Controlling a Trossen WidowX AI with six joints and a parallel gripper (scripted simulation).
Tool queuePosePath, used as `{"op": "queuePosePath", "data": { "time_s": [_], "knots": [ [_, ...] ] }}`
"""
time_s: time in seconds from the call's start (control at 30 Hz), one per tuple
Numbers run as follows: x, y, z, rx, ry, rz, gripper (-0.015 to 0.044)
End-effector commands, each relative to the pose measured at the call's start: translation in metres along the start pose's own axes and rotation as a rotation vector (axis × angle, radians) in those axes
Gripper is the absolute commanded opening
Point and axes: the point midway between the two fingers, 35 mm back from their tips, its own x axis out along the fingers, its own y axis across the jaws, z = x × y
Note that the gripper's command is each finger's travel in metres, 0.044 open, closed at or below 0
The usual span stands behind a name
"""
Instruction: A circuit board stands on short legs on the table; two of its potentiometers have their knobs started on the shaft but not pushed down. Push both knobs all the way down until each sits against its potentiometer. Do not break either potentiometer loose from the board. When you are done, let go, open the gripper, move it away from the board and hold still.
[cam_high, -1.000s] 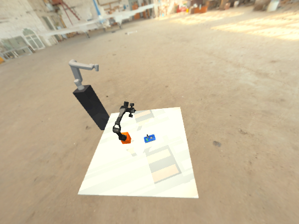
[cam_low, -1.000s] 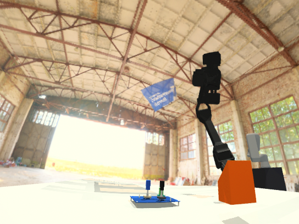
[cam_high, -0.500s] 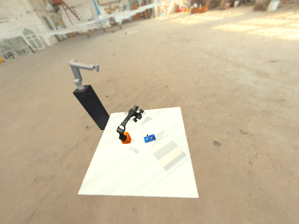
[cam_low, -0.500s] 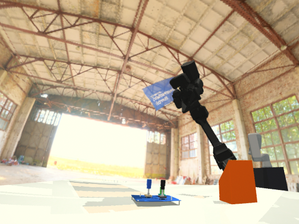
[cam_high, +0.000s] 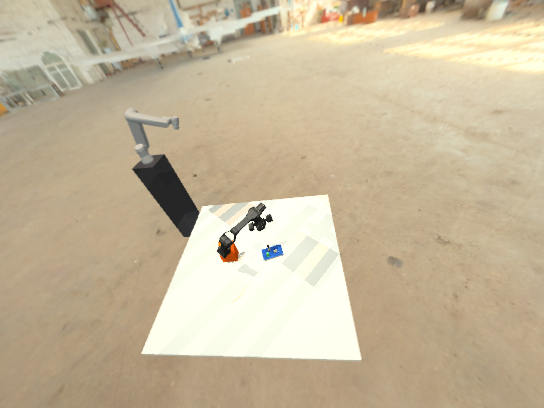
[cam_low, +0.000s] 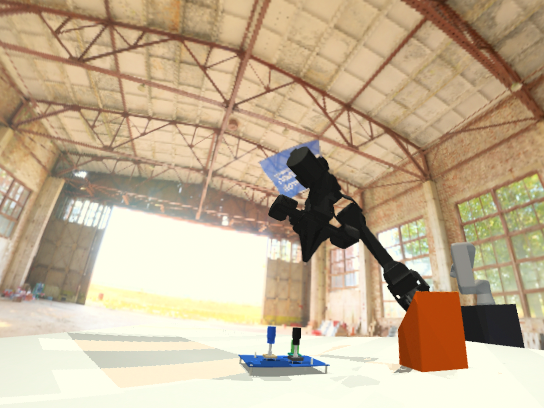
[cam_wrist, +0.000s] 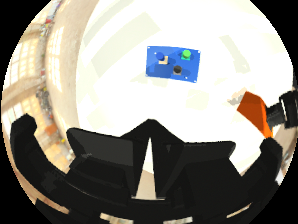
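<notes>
The blue circuit board stands on short legs on the table. A blue knob and a black knob sit high, with bare shaft showing below each in the exterior view. A green knob is low, partly hidden behind the black knob's shaft in the exterior view. My gripper is shut and empty, its fingertips together, high above the board and touching nothing.
The orange arm base stands on the white table beside the board. A grey arm on a black pedestal stands beyond the table's edge.
</notes>
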Motion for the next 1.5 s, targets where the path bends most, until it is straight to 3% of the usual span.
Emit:
{"op": "queuePosePath", "data": {
  "time_s": [0.0, 0.33, 0.6, 1.47],
  "knots": [
    [0.019, -0.006, 0.02, 0.097, -0.037, -0.066, 0.0],
    [0.063, -0.027, 0.07, 0.351, -0.128, -0.236, 0.0],
    [0.085, -0.034, 0.075, 0.366, -0.135, -0.246, 0.0],
    [0.104, -0.039, 0.077, 0.367, -0.136, -0.246, 0.0]
  ]
}}
